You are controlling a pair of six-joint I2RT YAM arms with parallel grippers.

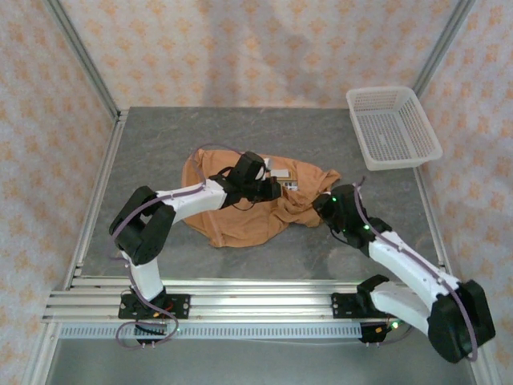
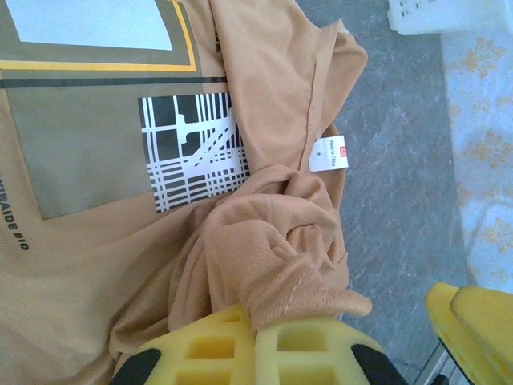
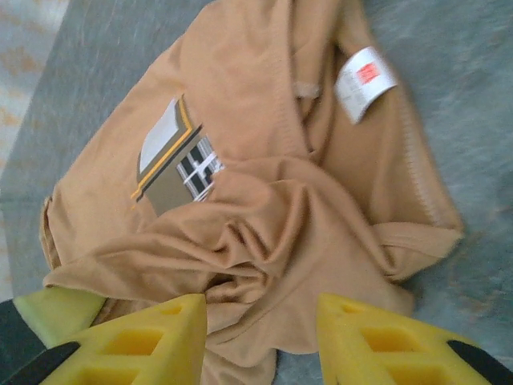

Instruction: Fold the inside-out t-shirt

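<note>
T-shirt (image 1: pixel 244 220), inside-out, lying crumpled with no fold made; left gripper (image 2: pixel 255 319) pinching its bunched fabric, right gripper (image 3: pixel 260 321) spread over it; entire fold outstanding.

One t-shirt (image 1: pixel 240 224), one basket (image 1: pixel 393 132) (white), two arms (image 1: pixel 188 196) (image 1: pixel 405 261).

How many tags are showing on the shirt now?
1: a white tag with a red square, on a seam of the shirt beside the bunched-up fabric. Others may be hidden in the folds.
</note>
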